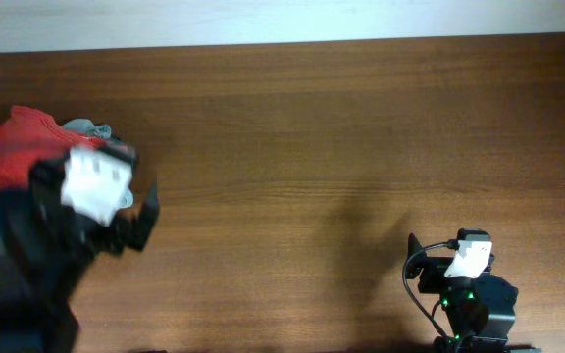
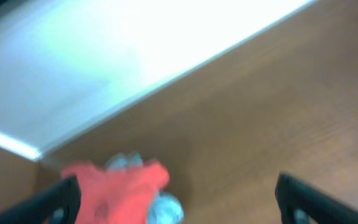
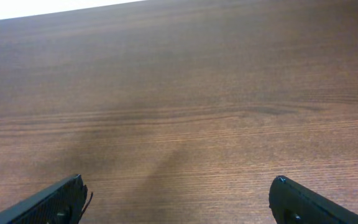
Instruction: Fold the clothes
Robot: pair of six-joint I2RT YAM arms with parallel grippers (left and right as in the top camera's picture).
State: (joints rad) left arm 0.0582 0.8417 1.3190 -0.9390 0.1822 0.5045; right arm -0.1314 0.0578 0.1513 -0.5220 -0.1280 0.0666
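Your left hand (image 2: 179,202) stands spread as wide as it goes, its two dark fingers (image 2: 58,200) at the far corners of the left wrist view, and nothing is caught between them. That view is blurred, but you can make out the clothes (image 2: 118,186) ahead of the hand and below it: an orange-red bundle with a grey-blue piece (image 2: 166,209) poking out beside it. They lie on the brown tabletop (image 2: 278,112) well short of its pale far edge. From overhead, the clothes (image 1: 13,147) sit bunched at the far left end of the tabletop (image 1: 361,127). They are partly covered by the left arm (image 1: 37,255), and a bit of grey-blue cloth (image 1: 88,127) shows at the top of the heap. The orange-red garment is crumpled, not laid flat, and you cannot read any lettering on it. Your right hand (image 3: 179,202) is likewise fully spread and empty, with only bare wood grain between its fingers (image 3: 55,200). The right arm (image 1: 469,284) sits at the near right edge, well apart from the clothes.
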